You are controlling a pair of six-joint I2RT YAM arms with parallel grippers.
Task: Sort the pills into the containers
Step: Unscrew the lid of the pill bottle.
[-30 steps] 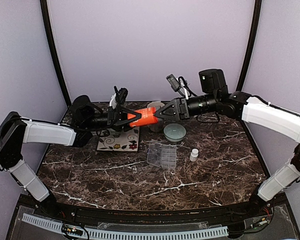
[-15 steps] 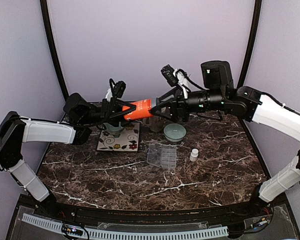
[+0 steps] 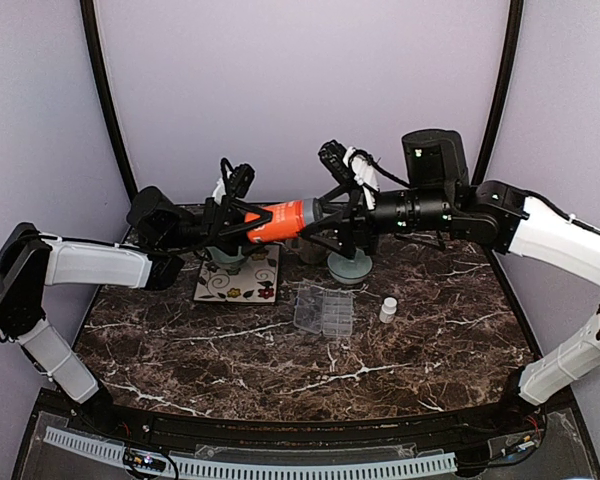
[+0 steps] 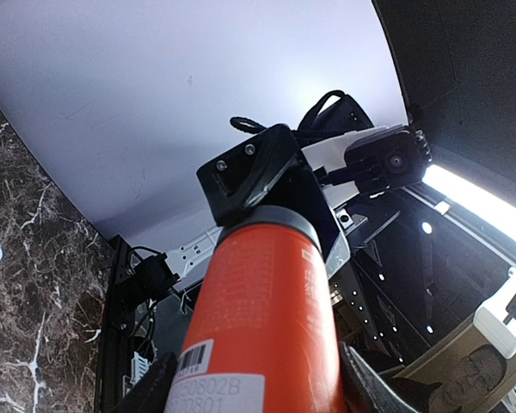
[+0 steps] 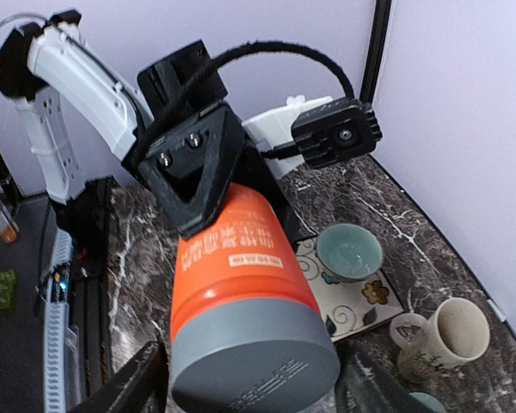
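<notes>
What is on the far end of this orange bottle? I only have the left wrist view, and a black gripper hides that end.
Observer: A grey cap, on the orange bottle. The right gripper straddles it; I cannot tell whether it grips.
Operator: Where is the pill box?
Observer: The pill box lies on the table, nearer the arm bases than the bottle, which is held in the air.
Operator: Anything below the bottle's left end?
Observer: A pale green bowl sits on a patterned mat there.
</notes>
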